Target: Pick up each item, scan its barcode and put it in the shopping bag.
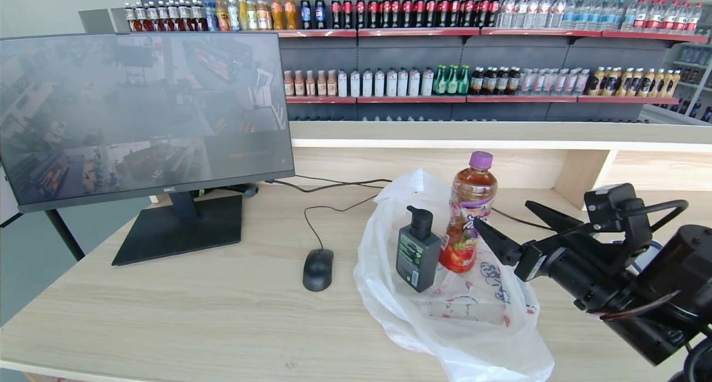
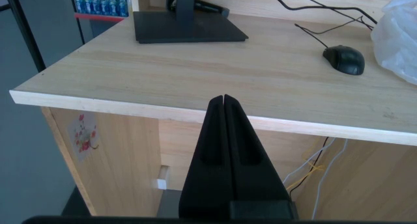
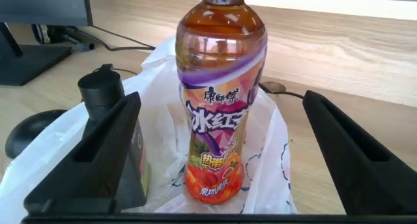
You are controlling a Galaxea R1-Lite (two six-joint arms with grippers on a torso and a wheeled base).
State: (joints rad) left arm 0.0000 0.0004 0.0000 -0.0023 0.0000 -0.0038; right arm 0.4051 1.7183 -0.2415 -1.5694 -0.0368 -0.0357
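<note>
Wooden counter (image 1: pixel 167 315), drink shelves (image 1: pixel 445 65) behind.

Head view: monitor (image 1: pixel 144 115) and mouse (image 1: pixel 317 269) at left. Bag (image 1: pixel 478 326) lies open centre-right with 2 items upright in it, pump bottle (image 1: pixel 418 257) beside tea bottle (image 1: pixel 470 212). Right gripper (image 1: pixel 502 214) is just right of the tea bottle, fingers apart.

Left wrist view: left gripper (image 2: pixel 224 100) is off the counter's front edge, fingers pressed together, empty.

Right wrist view: tea bottle stands beyond the 2 spread fingers (image 3: pixel 111 146), centred on the gap, no contact.

Place: a shop is shown.
Shelves (image 1: pixel 417 32): stocked with rows of drink bottles (image 1: pixel 384 83).
Counter (image 1: pixel 167 304): fitted with a monitor (image 1: pixel 144 115).
</note>
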